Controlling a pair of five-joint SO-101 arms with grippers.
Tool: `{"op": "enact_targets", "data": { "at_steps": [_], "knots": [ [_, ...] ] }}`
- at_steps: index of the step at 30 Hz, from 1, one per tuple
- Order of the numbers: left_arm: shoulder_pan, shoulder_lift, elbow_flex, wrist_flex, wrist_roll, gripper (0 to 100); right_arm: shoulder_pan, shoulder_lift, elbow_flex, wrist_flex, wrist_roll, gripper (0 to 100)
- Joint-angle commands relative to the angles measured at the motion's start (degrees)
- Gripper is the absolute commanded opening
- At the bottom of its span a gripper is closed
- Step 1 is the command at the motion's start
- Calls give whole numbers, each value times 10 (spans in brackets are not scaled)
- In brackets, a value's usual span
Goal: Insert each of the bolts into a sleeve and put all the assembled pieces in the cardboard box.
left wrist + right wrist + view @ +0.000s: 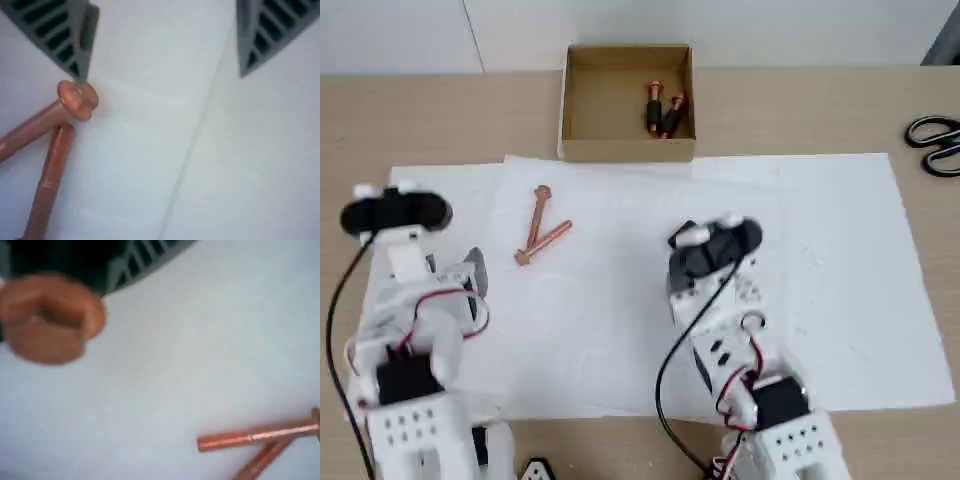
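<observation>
Left of centre in the high view, we should square the spread left end effector [162,77] over one bolt [40,125] before closing.

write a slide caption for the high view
Two loose bolts on paper, two assembled pieces in the cardboard box
</observation>
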Motion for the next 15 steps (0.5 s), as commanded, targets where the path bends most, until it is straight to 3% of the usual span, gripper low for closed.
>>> {"op": "enact_targets", "data": {
  "at_steps": [1,7,15],
  "knots": [
    [28,91,-58,14,-11,187,7,160,-209,22,33,4],
    [114,116,-60,18,-13,187,41,495,-564,41,39,4],
    [120,99,-57,20,-13,187,40,909,-1021,35,38,4]
  ]
}}
